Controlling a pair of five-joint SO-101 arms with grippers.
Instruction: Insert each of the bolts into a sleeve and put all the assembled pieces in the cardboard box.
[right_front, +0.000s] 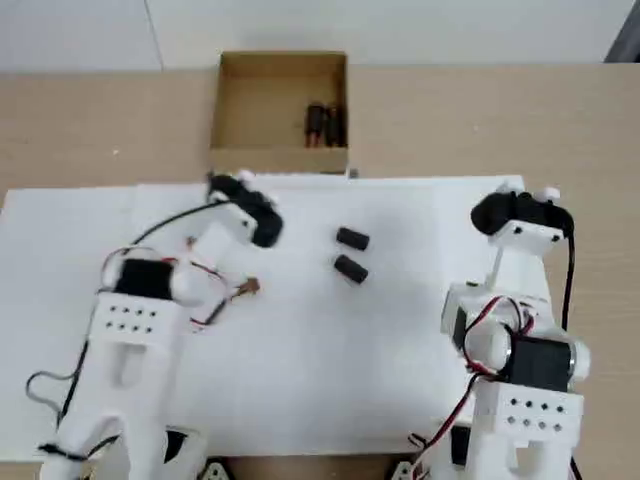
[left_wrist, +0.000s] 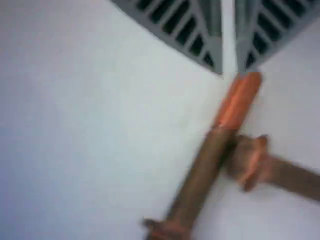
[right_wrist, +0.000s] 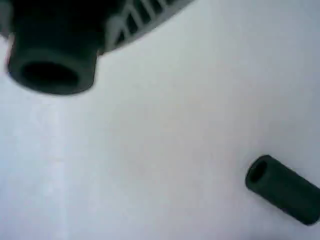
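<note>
Bolt at the left claw: the long bolt (left_wrist: 210, 155) lies on the white sheet (left_wrist: 75, 125), its bright orange threaded end just at the tips of the left claw (left_wrist: 228, 57). I cannot tell whether it touches them.
Left claw: the grey ribbed fingers (left_wrist: 200, 35) stand a narrow slit apart, narrower than the bolt's shaft, and grip nothing.
Long bolt, look: dull brown shaft, brighter orange tip, flanged head at the end away from the claw.
Second bolt (left_wrist: 270, 167): lies crosswise with its head against the long bolt's shaft about midway along. Its own shaft runs off the edge of the left wrist view.
Right claw (right_wrist: 85, 30): clamped on the held sleeve (right_wrist: 50, 65), which is off the sheet with its open bore facing the wrist camera.
Held sleeve, look: short matte black tube with a thick wall and a round hollow.
Loose sleeve (right_wrist: 282, 195): lies on its side on the sheet, well apart from the held one.
Sheet from above: two black sleeves, the box-side sleeve (right_front: 352, 239) and the nearer sleeve (right_front: 349, 268), lie just beside each other between the two arms.
Cardboard box (right_front: 230, 110): open-topped, on the bare desk (right_front: 100, 130) at the sheet's far edge.
Assembled pieces (right_front: 325, 124): dark, side by side inside the box, toward the wall on the right arm's side.
</note>
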